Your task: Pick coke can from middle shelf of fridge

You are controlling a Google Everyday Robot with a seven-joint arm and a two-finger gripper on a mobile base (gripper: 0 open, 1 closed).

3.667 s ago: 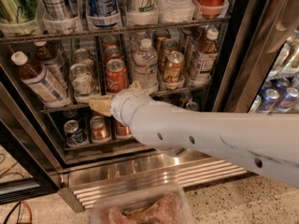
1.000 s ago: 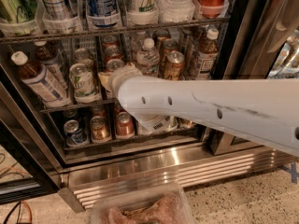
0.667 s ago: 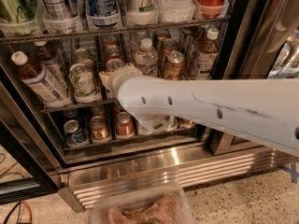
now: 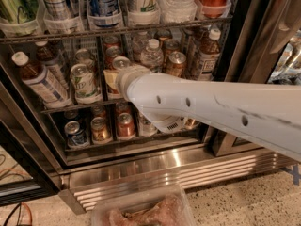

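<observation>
Gripper: the gripper (image 4: pixel 112 81) sits at the tip of the white arm (image 4: pixel 211 107), inside the fridge (image 4: pixel 241 41), at the front edge of the middle shelf (image 4: pixel 66 107), near its centre.
Grip: closed; cannot tell whether it is grasping anything.
Coke can: the coke can (image 4: pixel 121 62) stands upright in its lane on the middle shelf, just behind the gripper, silver top showing.
Middle-shelf lanes: green-and-white can (image 4: pixel 83 84) just left of the gripper; tilted bottle (image 4: pixel 40 81) at the left end; water bottle (image 4: pixel 153 55) and gold-brown can (image 4: pixel 175 62) toward the right.
Floor tub: clear plastic tub (image 4: pixel 101 212) holds brownish lumps.
</observation>
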